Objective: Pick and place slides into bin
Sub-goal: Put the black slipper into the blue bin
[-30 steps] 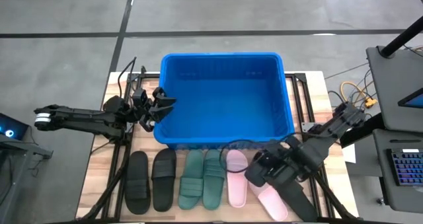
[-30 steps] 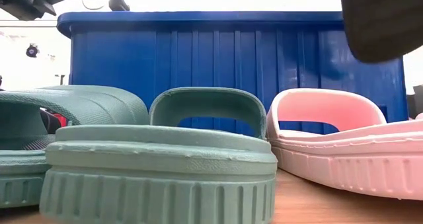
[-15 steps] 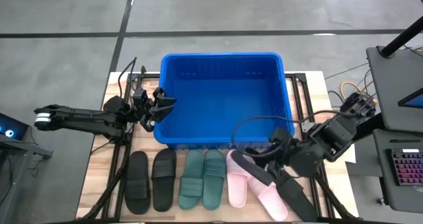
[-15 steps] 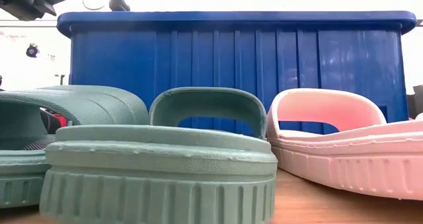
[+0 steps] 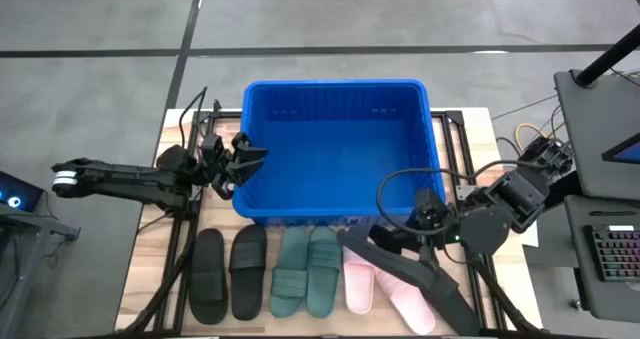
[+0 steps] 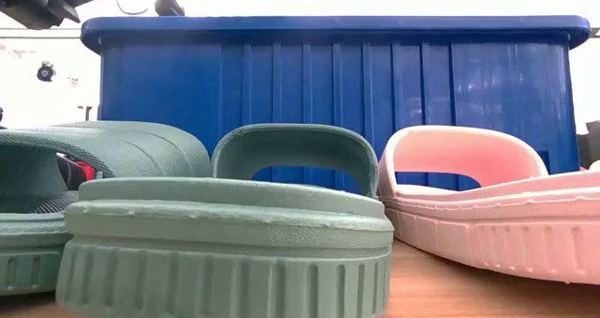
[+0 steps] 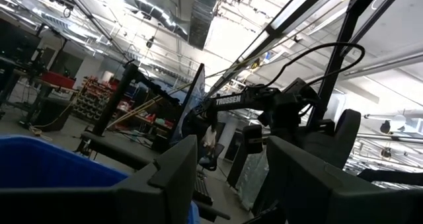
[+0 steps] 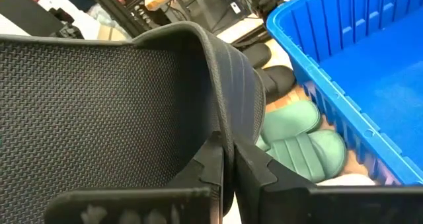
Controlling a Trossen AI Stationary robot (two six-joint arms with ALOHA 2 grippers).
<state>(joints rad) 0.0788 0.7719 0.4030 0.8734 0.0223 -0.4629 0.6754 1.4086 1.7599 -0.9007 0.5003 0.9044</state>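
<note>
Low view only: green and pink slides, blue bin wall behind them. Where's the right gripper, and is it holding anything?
Observer: The high view shows the right gripper off the blue bin's front right corner, by the pink slides. It is shut on a black slide.
Operator: Anything in the bin?
Observer: No slides inside it.
Operator: Left arm?
Observer: The left gripper is at the bin's left rim, open and holding nothing.
</note>
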